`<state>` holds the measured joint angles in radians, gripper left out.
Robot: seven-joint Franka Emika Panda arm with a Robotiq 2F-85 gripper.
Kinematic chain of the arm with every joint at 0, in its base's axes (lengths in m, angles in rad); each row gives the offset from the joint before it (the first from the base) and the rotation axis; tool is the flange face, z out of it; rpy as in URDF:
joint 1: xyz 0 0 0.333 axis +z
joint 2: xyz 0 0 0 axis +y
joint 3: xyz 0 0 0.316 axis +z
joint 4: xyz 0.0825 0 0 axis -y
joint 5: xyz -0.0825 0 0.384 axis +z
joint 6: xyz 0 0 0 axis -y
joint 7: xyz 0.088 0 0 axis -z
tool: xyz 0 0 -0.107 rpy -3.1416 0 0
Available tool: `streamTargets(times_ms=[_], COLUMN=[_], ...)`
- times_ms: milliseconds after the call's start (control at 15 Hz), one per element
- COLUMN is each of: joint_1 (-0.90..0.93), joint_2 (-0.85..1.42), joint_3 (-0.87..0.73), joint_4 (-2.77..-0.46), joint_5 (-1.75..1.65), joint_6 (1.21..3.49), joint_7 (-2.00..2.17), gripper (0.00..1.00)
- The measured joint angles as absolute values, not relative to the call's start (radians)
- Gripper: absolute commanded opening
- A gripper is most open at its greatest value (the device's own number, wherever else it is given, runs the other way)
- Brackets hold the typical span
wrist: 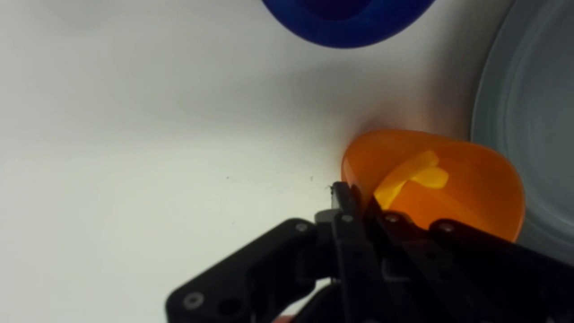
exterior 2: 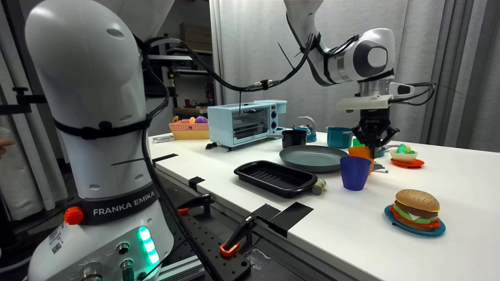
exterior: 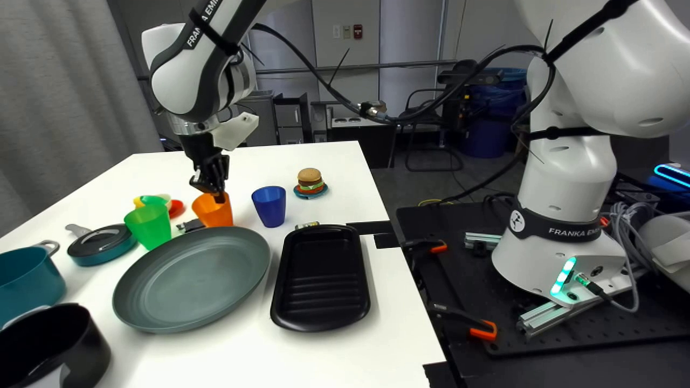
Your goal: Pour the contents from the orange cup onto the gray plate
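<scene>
The orange cup (exterior: 214, 212) stands between the green and blue cups, close to the far rim of the gray plate (exterior: 188, 285). My gripper (wrist: 358, 199) is shut on the cup's wall, with one of its fingers (wrist: 341, 193) outside and the other inside the mouth. Pinched there, the rim looks squeezed into an oval in the wrist view. Yellow contents (wrist: 403, 176) lie inside the cup; part of them is hidden by the inner finger. On the visible part of the plate there is nothing. Whether the cup's base touches the table I cannot tell.
A blue cup (exterior: 269, 206) and a green cup (exterior: 149, 225) flank the orange one. Beside the plate lies a black ridged tray (exterior: 322, 277). A toy burger (exterior 2: 416, 208), a lidded pan (exterior: 102, 243), a teal pot (exterior: 29, 277) and a black pot (exterior: 51, 345) also stand around.
</scene>
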<state>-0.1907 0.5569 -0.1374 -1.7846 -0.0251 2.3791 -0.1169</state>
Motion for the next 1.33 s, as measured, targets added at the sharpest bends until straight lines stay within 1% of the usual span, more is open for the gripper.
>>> streamTargets(times_ms=[533,867,1333], joint_1=[-0.146,-0.115,-0.025], joint_2=[0.507,0.453,0.394], joint_3=[-0.152,-0.156,-0.155], joint_4=[-1.798,-1.861,-1.959], joint_5=[-0.161,-0.268,-0.430], joint_6=[2.385,2.421,2.462], joint_7=[-0.115,-0.101,-0.033], gripper=[0.00,0.00,0.00])
